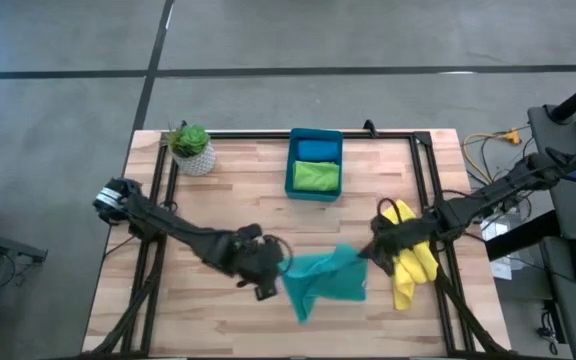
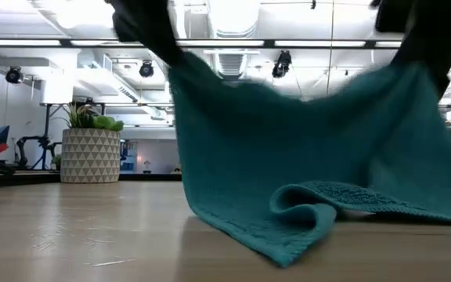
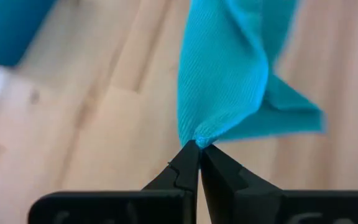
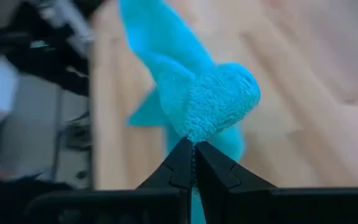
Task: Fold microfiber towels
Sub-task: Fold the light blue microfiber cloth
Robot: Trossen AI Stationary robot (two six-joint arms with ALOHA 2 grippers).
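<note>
- The soft teal microfiber towel [image 1: 326, 280] hangs between the two grippers over the front middle of the light wooden slatted table [image 1: 228, 170], lifted at two points, with its lower part draped down onto the wood.
- In the low view the teal towel [image 2: 304, 172] is stretched like a curtain, and its bottom edge lies rumpled and folded over on the tabletop.
- The left gripper [image 1: 280, 268] is at the towel's left edge; in its wrist view the left gripper [image 3: 199, 149] has both dark fingers pressed together, pinching a corner of the teal cloth [image 3: 229, 74].
- The right gripper [image 1: 371, 250] is at the towel's upper right edge; in its wrist view the right gripper [image 4: 193, 144] is likewise clamped tight on a bunched bit of the teal towel [image 4: 210, 99].
- A crumpled yellow microfiber towel [image 1: 408, 262] lies on the table just right of the teal one, partly under the right arm.
- A rigid teal-blue rectangular plastic bin [image 1: 290, 170] sits at the back middle of the table, holding a folded blue towel [image 1: 317, 149] and a folded lime green towel [image 1: 316, 176] one behind the other.
- A small green potted plant in a white patterned pot [image 1: 192, 148] stands at the back left, well apart from the towels.
</note>
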